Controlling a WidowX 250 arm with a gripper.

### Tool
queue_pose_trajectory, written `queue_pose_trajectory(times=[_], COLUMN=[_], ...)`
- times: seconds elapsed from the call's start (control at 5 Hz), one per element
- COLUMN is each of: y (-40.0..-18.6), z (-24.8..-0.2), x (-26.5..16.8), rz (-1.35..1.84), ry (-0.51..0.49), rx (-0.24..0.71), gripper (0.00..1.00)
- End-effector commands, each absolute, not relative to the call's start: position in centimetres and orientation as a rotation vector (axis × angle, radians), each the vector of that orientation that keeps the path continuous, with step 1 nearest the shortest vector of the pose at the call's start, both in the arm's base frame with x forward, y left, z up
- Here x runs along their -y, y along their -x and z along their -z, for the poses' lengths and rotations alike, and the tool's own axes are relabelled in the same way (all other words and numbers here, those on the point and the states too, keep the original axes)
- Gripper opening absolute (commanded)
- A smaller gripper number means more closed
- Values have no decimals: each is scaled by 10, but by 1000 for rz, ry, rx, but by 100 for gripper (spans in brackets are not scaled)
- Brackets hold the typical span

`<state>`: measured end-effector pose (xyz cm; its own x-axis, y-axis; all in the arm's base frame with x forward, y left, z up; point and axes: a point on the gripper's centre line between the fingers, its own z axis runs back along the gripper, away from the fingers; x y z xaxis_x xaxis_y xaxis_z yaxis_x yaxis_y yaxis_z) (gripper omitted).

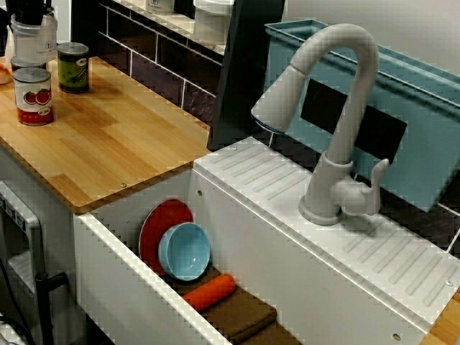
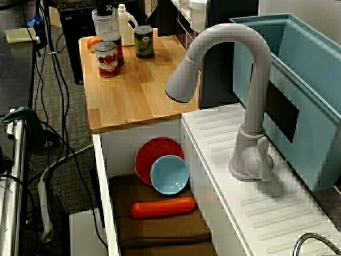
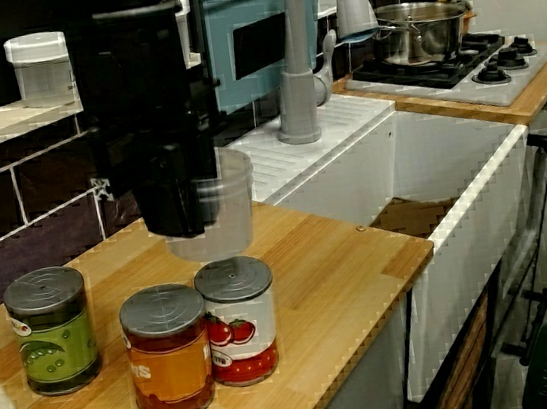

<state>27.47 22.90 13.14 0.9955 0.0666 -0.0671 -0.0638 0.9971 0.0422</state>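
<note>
In the counter-level view my black gripper (image 3: 187, 221) is shut on a clear plastic cup (image 3: 215, 207), which hangs upright just above and behind the cans. A tomato can (image 3: 238, 320) and an orange-labelled can (image 3: 167, 352) stand side by side in front of the cup. A green-labelled can (image 3: 53, 329) stands to their left. In the view from above, the gripper (image 2: 104, 8) and cup (image 2: 106, 24) are at the far end of the wooden counter (image 2: 138, 90). The view along the sink shows the cup (image 1: 32, 39) at the top left, behind the tomato can (image 1: 33, 95).
The sink holds a red plate (image 2: 154, 154), a blue bowl (image 2: 169, 174) and a carrot (image 2: 162, 207) on a brown cloth (image 2: 160, 226). A grey faucet (image 2: 240, 80) arches over it, with a blue rack (image 2: 309, 96) behind. A pot (image 3: 420, 29) sits on the stove.
</note>
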Motion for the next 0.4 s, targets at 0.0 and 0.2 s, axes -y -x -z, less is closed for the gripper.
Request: queue_pose_trajectory(times=[0.0, 0.2], y=[-291, -292], z=[-148, -150], x=[-209, -193], rz=[-74, -100], ry=[-49, -46], rx=[9, 56], gripper=[0, 0])
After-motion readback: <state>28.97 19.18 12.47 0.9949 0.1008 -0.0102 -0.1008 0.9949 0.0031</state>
